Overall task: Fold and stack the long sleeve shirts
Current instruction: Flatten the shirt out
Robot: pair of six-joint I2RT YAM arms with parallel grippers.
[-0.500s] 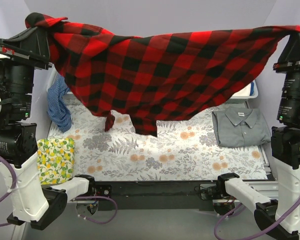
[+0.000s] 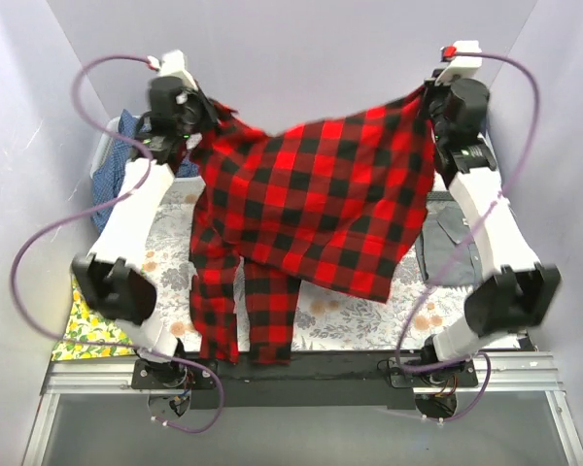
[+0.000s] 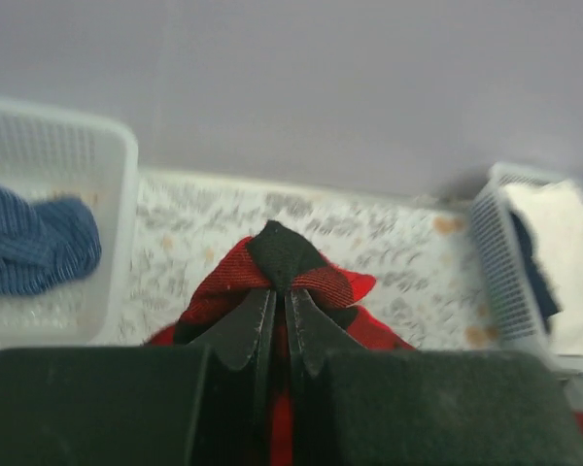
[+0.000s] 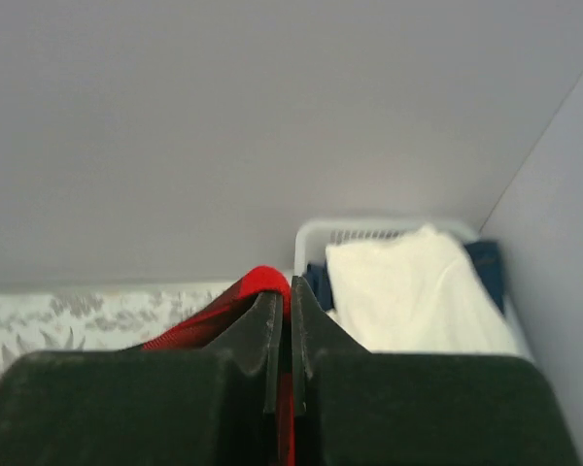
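Note:
The red-and-black plaid shirt [image 2: 311, 209] hangs spread in the air between both arms, its sleeves dangling down to the table's near edge. My left gripper [image 2: 196, 121] is shut on the shirt's upper left corner [image 3: 282, 267]. My right gripper [image 2: 429, 102] is shut on its upper right corner [image 4: 262, 291]. The grey collared shirt [image 2: 452, 248] lies on the table at the right, mostly hidden behind the plaid shirt and my right arm.
A white basket [image 3: 49, 146] with blue cloth [image 2: 112, 194] stands at the back left. A white basket [image 4: 369, 233] with the cream-white and navy pile stands at the back right. A yellow lemon-print cloth [image 2: 78, 325] lies at the front left. The table has a floral cover [image 2: 165, 262].

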